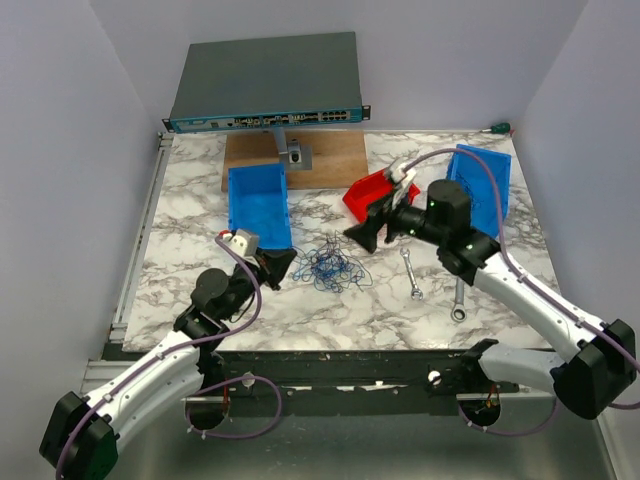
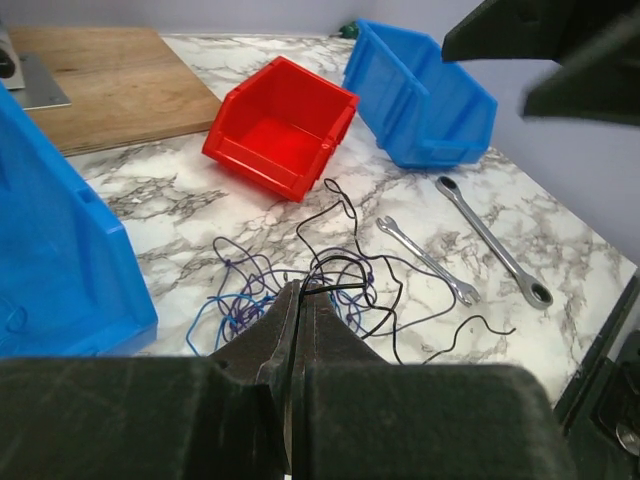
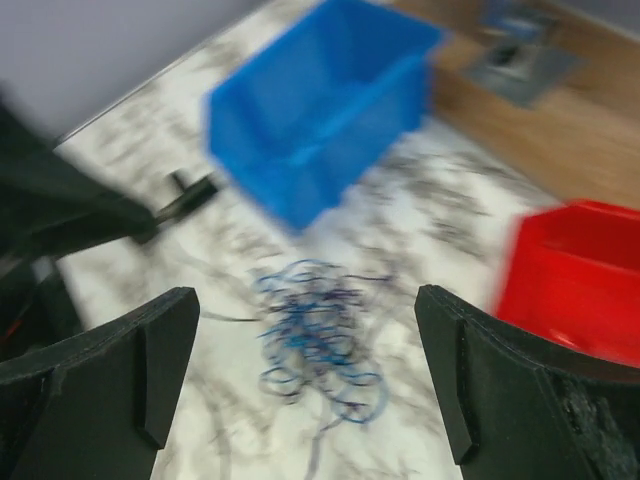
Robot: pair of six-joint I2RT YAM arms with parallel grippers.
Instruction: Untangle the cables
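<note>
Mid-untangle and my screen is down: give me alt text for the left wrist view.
The left pincer is shut at the near edge of a loose tangle of blue and black cables on the marble table, apparently pinching a black strand. Beyond lie an empty red bin, a far blue bin, a long wrench and a shorter wrench; a near blue bin fills the left.

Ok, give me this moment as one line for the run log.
left hand: shut on a strand of the cables | right hand: open, over cables | cables: tangled on table | wrenches: two, right of cables
</note>
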